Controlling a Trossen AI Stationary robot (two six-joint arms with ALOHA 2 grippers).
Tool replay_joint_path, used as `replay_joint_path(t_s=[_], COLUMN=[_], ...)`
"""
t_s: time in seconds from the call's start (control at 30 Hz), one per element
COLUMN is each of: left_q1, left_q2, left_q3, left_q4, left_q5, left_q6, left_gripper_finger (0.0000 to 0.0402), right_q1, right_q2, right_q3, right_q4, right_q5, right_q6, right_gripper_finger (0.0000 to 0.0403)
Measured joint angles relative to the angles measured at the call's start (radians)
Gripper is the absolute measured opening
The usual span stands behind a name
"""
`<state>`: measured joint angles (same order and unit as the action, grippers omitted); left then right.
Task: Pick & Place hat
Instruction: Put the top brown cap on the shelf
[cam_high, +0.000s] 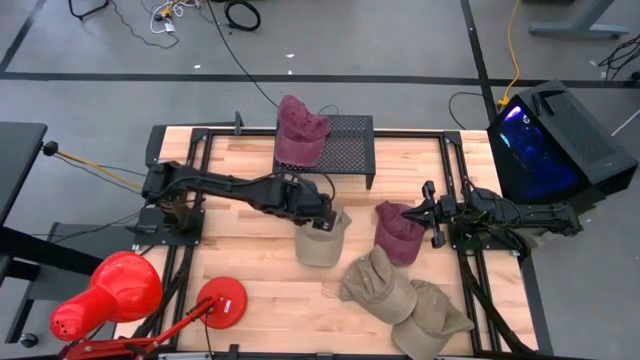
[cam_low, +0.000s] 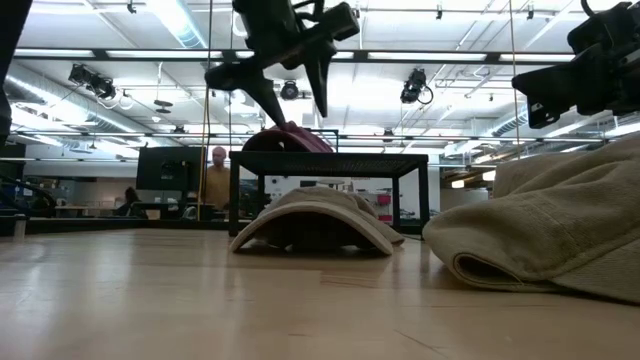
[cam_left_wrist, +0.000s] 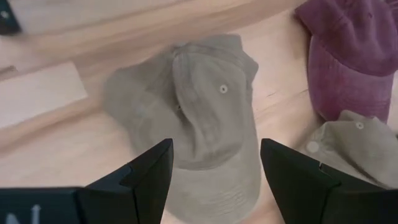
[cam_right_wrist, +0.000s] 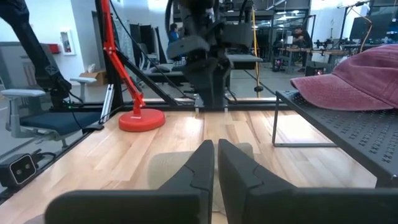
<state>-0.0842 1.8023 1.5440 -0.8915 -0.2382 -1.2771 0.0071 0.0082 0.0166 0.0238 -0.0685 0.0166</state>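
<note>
Tan hat (cam_high: 322, 240) lying on the table (cam_high: 240, 265) just in front of the black rack (cam_high: 345, 148), directly beneath the left gripper (cam_high: 325, 216), whose fingers (cam_left_wrist: 149, 177) are partly open above it. Right gripper (cam_high: 428, 208), fingers together, waits beside a maroon hat (cam_high: 400, 230).

The right gripper (cam_right_wrist: 216, 163), fingers pressed together, is pointing at the left arm (cam_right_wrist: 208, 56); a maroon hat (cam_right_wrist: 354, 78) is sitting on the black rack (cam_right_wrist: 348, 134).

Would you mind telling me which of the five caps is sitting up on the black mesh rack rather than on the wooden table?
It is the maroon cap on the black perforated rack; the other maroon cap lies on the table.
</note>
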Motion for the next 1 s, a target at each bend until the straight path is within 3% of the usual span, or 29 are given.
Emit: replay_joint_path(t_s=[0.77, 1.0], left_q1=[-0.024, -0.01], left_q2=[0.143, 0.143], left_q3=[0.0, 0.0], left_q4=[0.07, 0.068], left_q5=[0.014, -0.029], left_q6=[-0.08, -0.065], left_gripper_finger=[0.0248, 0.0248], right_q1=[0.0, 0.0], right_q2=[0.0, 0.0], right_q3=[0.0, 0.0], right_q4=[-0.001, -0.002], right_q5=[0.0, 0.0], right_q6=[0.0, 0.0], right_gripper_finger=[0.0027, 0.0027])
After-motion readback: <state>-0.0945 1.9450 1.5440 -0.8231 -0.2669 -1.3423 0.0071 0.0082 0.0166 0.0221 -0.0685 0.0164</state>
